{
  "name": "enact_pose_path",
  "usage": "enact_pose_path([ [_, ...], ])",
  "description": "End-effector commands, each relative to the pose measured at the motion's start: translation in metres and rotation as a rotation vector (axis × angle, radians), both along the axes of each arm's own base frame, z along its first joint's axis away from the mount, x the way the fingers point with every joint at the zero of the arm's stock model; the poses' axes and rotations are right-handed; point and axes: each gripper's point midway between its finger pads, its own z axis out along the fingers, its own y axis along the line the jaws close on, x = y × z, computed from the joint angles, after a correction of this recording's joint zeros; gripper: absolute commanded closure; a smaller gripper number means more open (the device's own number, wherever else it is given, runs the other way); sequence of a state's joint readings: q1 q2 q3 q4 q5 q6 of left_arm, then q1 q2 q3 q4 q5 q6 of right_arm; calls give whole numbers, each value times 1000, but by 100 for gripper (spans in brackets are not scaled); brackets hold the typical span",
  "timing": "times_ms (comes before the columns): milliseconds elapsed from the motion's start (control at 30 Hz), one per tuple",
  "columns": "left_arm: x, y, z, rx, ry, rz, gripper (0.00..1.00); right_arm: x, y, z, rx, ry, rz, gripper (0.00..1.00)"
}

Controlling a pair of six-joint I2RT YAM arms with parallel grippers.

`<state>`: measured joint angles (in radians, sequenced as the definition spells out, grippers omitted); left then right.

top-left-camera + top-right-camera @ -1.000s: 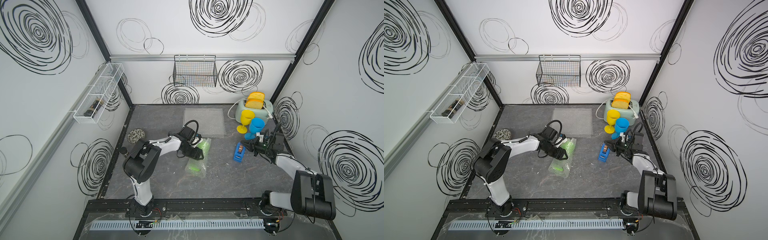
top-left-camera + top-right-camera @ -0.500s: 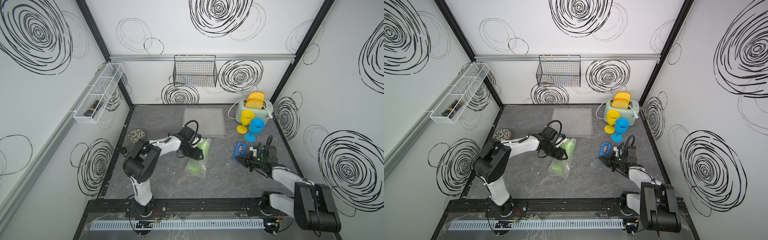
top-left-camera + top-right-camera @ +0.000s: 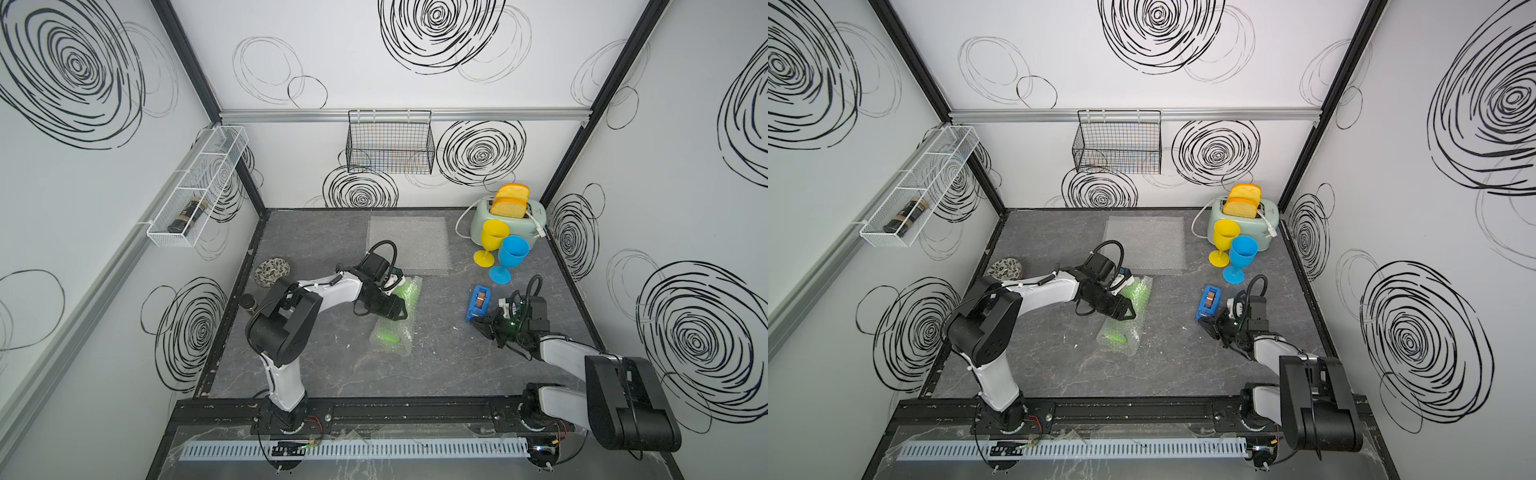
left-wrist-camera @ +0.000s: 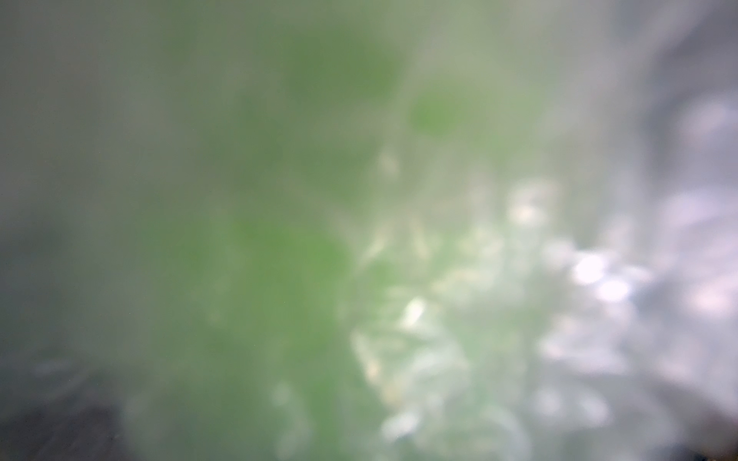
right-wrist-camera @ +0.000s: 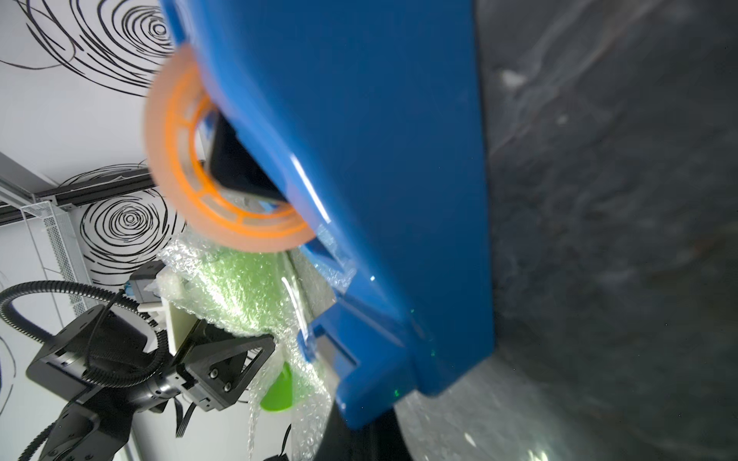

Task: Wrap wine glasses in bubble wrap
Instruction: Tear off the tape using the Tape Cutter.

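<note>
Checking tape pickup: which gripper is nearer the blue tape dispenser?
Right. The right gripper sits at the near end of the tape dispenser, jaws shut. The left gripper is across the table, on the wrapped green goblet.

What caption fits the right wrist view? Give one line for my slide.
Blue tape dispenser and orange-cored tape roll fill the foreground; behind lies the lime green goblet in bubble wrap.

Left wrist blur; perhaps green goblet (image 4: pixel 303 255) under bubble wrap (image 4: pixel 503 319)
</note>
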<state>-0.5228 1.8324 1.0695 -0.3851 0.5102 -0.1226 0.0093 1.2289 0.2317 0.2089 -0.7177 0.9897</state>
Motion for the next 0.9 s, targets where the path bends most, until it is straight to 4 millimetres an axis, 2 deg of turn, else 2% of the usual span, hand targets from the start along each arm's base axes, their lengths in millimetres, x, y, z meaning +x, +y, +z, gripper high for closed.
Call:
enact_pose_path([
  [0,-11,15,-15,83,54,12,30,-26,-12,-40,-100,132,-36,100],
  [133,-13,15,-21,89,65,12,30,-31,-8,-57,-154,182,17,100],
  [233,-11,14,-14,84,52,8,30,-34,-2,-54,-120,177,35,100],
  [333,-12,15,-14,76,50,13,30,-26,2,-35,-138,108,64,100],
  [433,-11,16,-16,85,55,12,30,-15,14,-1,-139,-17,128,100],
  [567,-10,17,-12,72,48,19,30,4,45,59,-180,-318,313,100],
  [633,-11,17,-16,78,59,18,30,11,63,77,-217,-430,414,100],
  [733,-8,17,-11,76,47,17,30,20,93,93,-244,-523,564,100],
  [867,-11,15,-17,79,64,12,30,32,134,95,-326,-602,774,100],
])
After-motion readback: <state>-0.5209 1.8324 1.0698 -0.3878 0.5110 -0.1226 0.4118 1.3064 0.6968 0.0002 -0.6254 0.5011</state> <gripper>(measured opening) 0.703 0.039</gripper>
